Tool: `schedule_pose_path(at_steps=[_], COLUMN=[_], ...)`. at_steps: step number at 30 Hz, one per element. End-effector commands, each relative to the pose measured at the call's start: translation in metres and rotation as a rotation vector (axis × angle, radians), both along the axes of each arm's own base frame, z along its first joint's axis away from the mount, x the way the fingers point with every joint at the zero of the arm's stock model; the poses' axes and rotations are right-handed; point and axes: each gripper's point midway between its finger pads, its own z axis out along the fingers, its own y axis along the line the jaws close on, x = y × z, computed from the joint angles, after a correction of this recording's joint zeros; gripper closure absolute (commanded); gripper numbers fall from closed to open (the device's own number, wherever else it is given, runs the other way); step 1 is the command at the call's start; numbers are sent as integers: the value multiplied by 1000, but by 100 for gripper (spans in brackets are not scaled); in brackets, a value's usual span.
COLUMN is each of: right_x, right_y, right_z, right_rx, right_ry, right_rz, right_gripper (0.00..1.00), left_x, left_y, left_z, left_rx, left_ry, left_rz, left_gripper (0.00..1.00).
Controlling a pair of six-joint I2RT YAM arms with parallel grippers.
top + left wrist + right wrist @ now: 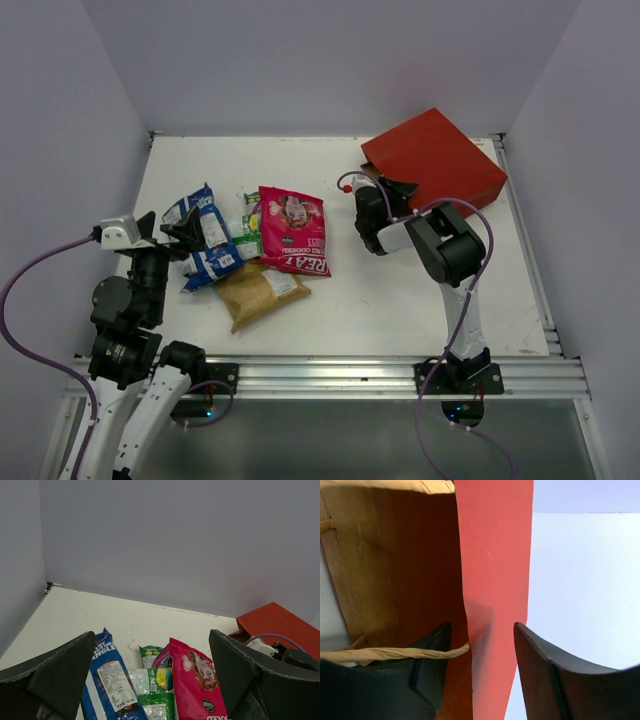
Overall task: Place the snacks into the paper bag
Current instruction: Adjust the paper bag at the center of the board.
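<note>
A red-brown paper carrier bag [440,155] lies on its side at the far right of the white table [380,300], its brown inside and a thin tan twine handle [395,653] showing at the mouth. The right gripper [482,630] stands with fingers apart astride the bag's wall, one inside and one outside. Well to the left lie the snacks: a large pink packet [293,230], a blue-and-white packet [205,240], small green packets [248,235] and a tan-brown packet [262,290]. The left gripper [152,635] hangs spread wide beside them.
</note>
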Motion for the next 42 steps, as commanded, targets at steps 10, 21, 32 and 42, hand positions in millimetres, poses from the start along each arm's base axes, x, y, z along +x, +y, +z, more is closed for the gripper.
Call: schedule_pose_path(at_steps=[10,21,32,42], right_x=[14,-5,-38,-56], right_y=[19,48,64,68], right_z=[23,84,149,153], right_rx=[61,338,701,866], right_ry=[-93,-123,-36,18], right_rz=[36,75,119,66], right_gripper=[93,100,100,100], left_x=[3,5,32,50], left_y=[1,0,-22,-61], left_z=[4,2,-24,-84], left_rx=[6,9,26,-41], left_ry=[-25,-16,192,485], left_rz=[11,8,-63,-211], left_gripper=[0,0,0,0])
